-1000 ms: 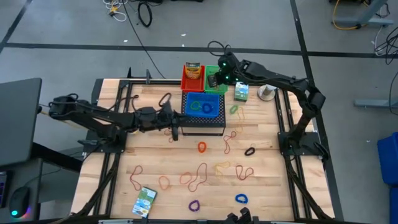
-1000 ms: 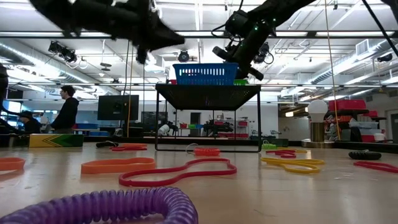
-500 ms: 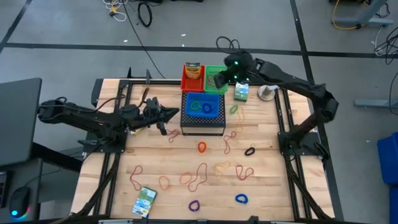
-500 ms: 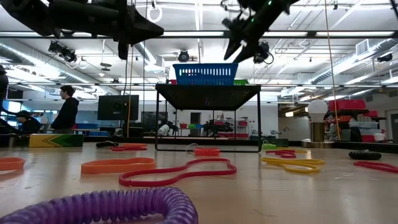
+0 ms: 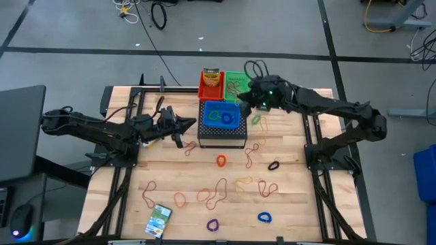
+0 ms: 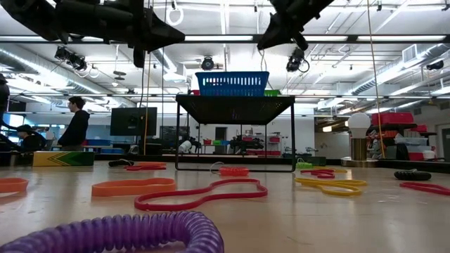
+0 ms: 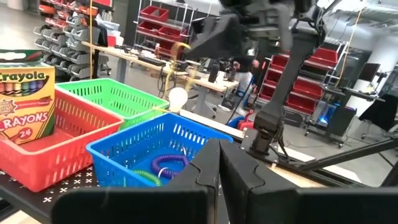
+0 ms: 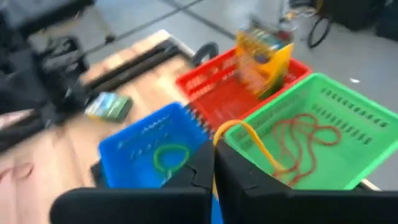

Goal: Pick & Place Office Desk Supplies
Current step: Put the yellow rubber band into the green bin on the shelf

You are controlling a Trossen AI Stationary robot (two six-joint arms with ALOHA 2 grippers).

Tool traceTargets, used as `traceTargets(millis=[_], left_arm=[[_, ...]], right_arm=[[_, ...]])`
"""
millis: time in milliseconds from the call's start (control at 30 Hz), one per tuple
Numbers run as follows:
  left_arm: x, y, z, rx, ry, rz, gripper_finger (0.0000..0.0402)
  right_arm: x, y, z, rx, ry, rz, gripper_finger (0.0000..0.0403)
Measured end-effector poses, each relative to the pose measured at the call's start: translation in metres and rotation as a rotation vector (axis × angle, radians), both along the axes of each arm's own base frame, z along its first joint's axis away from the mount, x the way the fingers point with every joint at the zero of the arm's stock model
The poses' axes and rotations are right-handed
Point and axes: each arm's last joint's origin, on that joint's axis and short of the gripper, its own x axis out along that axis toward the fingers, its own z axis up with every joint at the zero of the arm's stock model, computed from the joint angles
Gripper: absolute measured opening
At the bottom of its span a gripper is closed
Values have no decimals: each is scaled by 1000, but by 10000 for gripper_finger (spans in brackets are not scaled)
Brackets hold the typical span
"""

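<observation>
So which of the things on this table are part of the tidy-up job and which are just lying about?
Part of the job:
- rubber bands scattered on the table
- purple loop and blue loop
- green-white box
- yellow band pinched in the shut right hand
- red, green and blue baskets
- crayon pack

Just lying about:
- black perforated box

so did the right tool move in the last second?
Yes. In the high view the right tool shifted off the green basket toward its corner beside the blue basket.
</observation>
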Motion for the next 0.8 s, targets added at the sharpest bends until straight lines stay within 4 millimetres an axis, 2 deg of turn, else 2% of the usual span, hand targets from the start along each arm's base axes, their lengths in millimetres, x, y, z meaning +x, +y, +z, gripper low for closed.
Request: traceTargets(millis=[133,300,433,600,700,800], left_arm=[[0,0,-1,17,17,2,13],[0,0,-1,22,18,1,13],[0,0,-1,5,12,0,13],[0,0,-1,-3,9,-3,13],[0,0,-1,-5,9,-4,13],[0,0,-1,-5,9,-4,13]], right_arm=[[1,-27,6,17,-106,-122,9],[5,-56,10,103,-118,-166,4],[13,-78,-5,259,-14,-197,3],[26,-97,-22,426,137,-216,3],[33,-104,-25,460,183,-234,14],[38,-108,-20,445,192,-240,46]])
